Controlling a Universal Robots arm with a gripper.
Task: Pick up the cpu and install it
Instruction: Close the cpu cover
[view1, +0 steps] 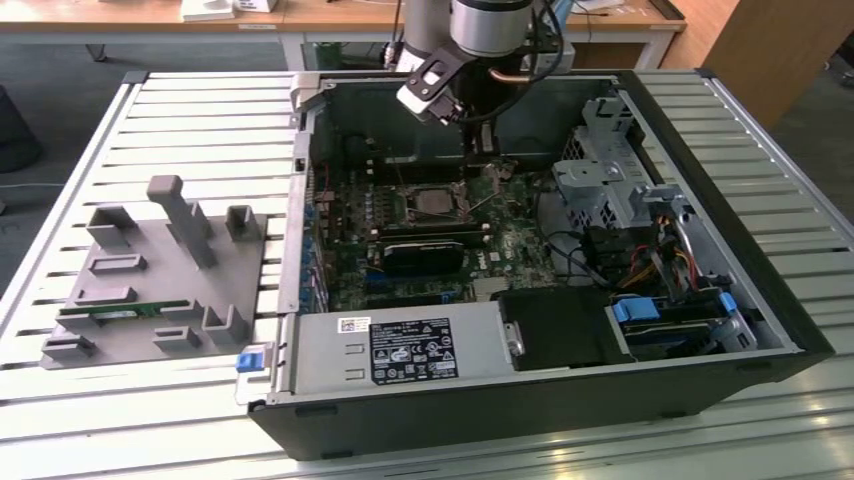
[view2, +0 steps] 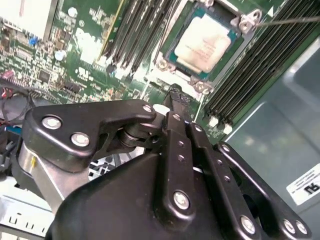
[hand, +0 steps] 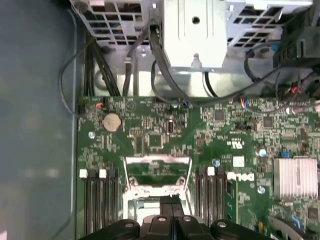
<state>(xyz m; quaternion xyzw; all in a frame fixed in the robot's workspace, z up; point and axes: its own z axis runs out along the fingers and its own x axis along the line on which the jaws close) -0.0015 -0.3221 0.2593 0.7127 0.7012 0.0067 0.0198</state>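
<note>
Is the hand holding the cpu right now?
No, in the second wrist view the cpu lies flat in the motherboard socket, apart from the hand.

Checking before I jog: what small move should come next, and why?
Probably lift the pincer straight up: the shiny silver square cpu already lies in the black-and-metal socket frame, and the pincer hangs shut, holding nothing, near it.

Slatted metal desk bearing two things.
The pale slatted desk (view1: 200, 110) carries an open black computer case (view1: 534, 410) lying on its side. The case covers the middle and reaches toward the edge at the exterior view's right. A grey moulded holder tray (view1: 147, 290) with upright posts sits flat near the edge at the exterior view's left, just beside the case.
</note>
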